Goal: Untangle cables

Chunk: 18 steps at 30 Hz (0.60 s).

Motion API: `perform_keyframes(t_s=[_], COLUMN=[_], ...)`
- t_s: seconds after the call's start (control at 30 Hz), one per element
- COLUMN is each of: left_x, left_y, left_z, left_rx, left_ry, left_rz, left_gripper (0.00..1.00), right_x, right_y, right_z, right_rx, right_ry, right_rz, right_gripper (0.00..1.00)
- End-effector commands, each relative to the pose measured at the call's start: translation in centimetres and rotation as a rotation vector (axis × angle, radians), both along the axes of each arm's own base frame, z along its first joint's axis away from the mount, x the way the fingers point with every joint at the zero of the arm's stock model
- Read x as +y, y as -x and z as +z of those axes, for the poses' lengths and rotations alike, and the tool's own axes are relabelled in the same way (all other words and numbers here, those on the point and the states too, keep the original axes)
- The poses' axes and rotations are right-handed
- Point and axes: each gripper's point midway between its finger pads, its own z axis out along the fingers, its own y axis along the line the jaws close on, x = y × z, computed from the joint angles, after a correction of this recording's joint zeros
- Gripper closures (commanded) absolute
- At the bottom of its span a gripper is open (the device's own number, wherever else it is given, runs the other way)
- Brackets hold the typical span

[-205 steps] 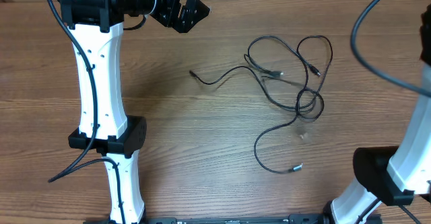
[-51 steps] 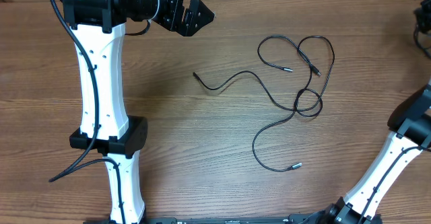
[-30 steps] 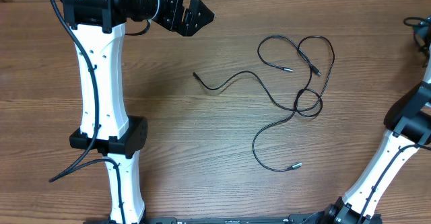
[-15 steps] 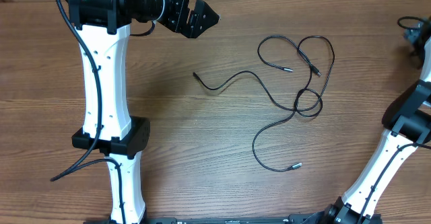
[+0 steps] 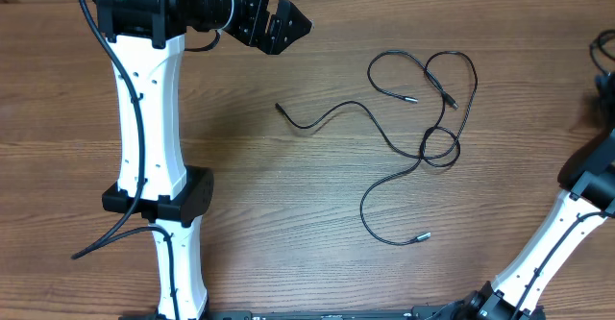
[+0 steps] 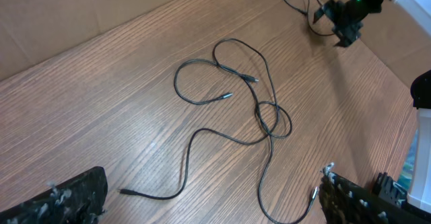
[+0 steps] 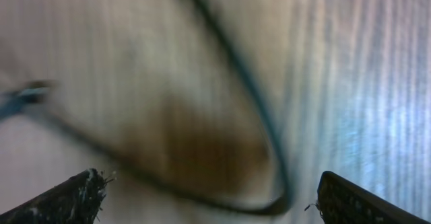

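Wood grain runs across the whole table (image 5: 288, 195), and the cables (image 5: 428, 150) lie loose on it, right of the centre and touched by neither of my arms. They are thin black cords that cross in a small knot of loops. From that knot one strand waves away to the left and ends in a dark plug tip lying alone on bare wood. Two wider loops curl toward the far side, with two silver-tipped ends lying inside them, close together. Another strand curves toward the near side, bends round, and ends in a silver plug.

My left gripper (image 6: 210, 177) hangs above the far side of the table, left of the cords and well apart from them. Its fingers are spread wide with nothing between them, and its camera looks down over the whole tangle.

My right gripper (image 7: 209, 178) is at the far right edge, close above another cord. Its fingers are also spread wide and hold nothing. Its own view is heavily blurred: a dark cord (image 7: 269, 136) arcs across a pale surface.
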Motion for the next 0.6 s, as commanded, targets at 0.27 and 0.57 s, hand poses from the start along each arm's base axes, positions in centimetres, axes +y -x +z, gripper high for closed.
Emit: perform_keyframes(t_s=[0.27,0.57], left_x=[-0.8,-0.9], left_y=[-0.2,-0.8], left_z=[-0.8,-1.9], left_rx=[-0.016,0.003], left_ry=[-0.025,-0.042], left_rz=[-0.043,-0.036], left_gripper=[0.00,0.00], right_x=[1.0,11.6], right_y=[-7.2,-10.3], right_z=[13.0,11.2], right_rx=[-0.293,-0.206], right_ry=[0.195,0.071], right_rz=[0.193,0.395], right_gripper=[0.00,0.00])
